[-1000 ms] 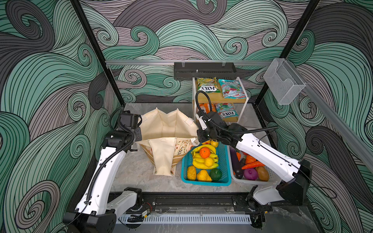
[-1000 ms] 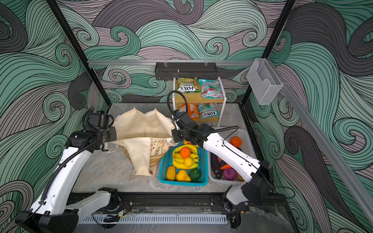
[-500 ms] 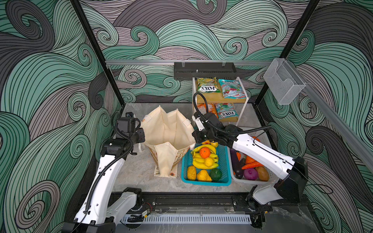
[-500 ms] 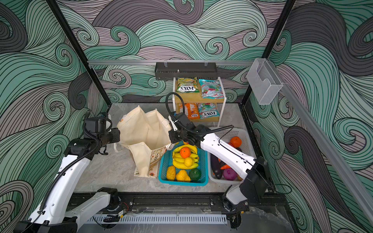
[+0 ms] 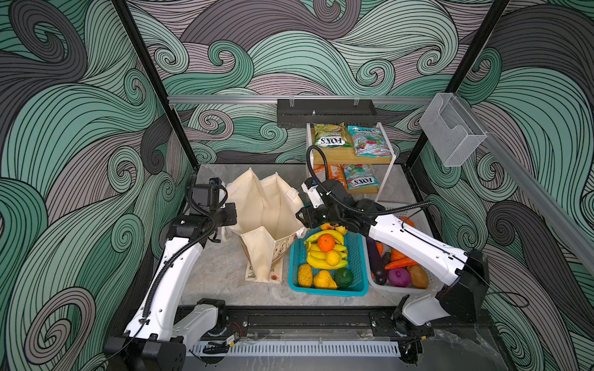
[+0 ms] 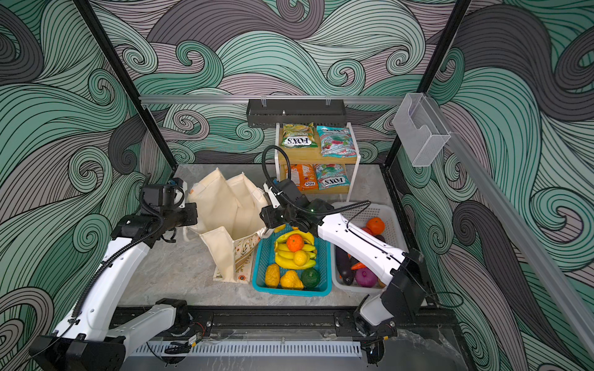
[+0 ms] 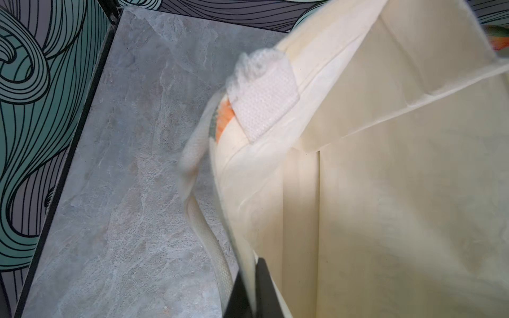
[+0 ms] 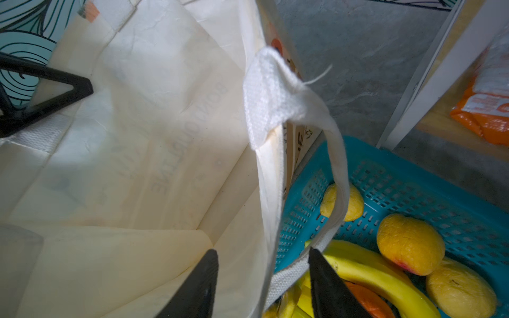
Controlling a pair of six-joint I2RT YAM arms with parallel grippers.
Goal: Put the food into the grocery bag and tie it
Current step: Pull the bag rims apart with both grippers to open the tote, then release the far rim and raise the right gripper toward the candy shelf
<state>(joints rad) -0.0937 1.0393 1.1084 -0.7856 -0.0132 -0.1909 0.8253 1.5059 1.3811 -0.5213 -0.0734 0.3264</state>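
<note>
The grocery bag (image 5: pixel 266 205) had since risen open. Left gripper (image 7: pixel 249 278) clamped its left rim; right gripper (image 8: pixel 261 250), jaws apart, straddled the right. Bag-opening step; next, fetching food (image 5: pixel 325 242).

A grey, marble-patterned counter (image 5: pixel 218 273) carries four things. The cream grocery bag (image 5: pixel 266 205) stands open near its middle, with a teal basket (image 5: pixel 328 291) just beside it and a white basket (image 6: pixel 384 213) next to that. At the back stands a white-framed rack (image 5: pixel 337 158) holding snack packets (image 5: pixel 331 136).
</note>
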